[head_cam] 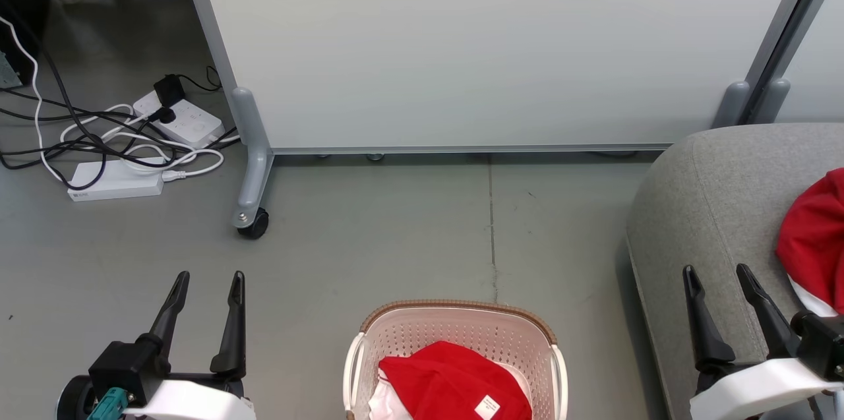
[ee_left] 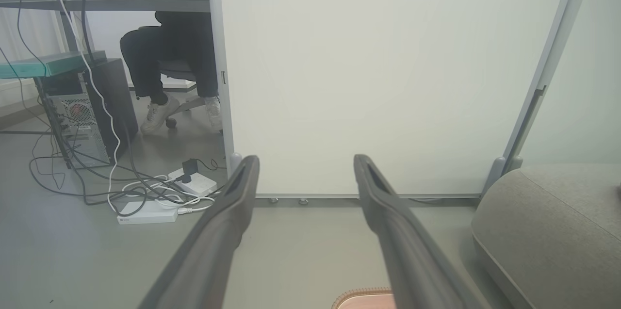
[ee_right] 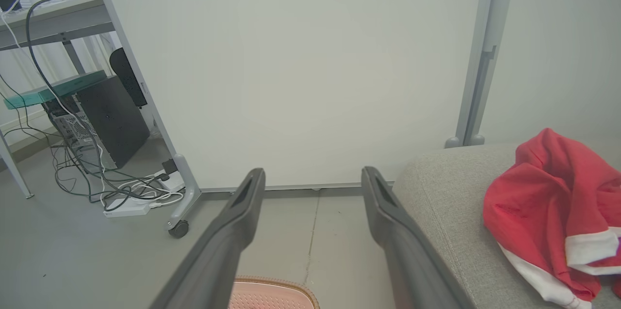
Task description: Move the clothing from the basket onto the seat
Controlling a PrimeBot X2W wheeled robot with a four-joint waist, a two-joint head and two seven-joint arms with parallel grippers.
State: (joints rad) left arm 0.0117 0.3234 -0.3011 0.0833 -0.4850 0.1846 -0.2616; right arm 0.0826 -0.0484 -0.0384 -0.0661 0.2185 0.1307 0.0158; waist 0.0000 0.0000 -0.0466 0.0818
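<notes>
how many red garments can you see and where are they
2. One red garment lies in the basket; a second garment lies on the seat. More may be hidden under the one in the basket.

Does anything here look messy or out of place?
Nothing damaged. One red garment lies crumpled on the grey seat, a second garment is bunched in the basket, and cables tangle on the floor.

Basket front beyond bottom edge
</notes>
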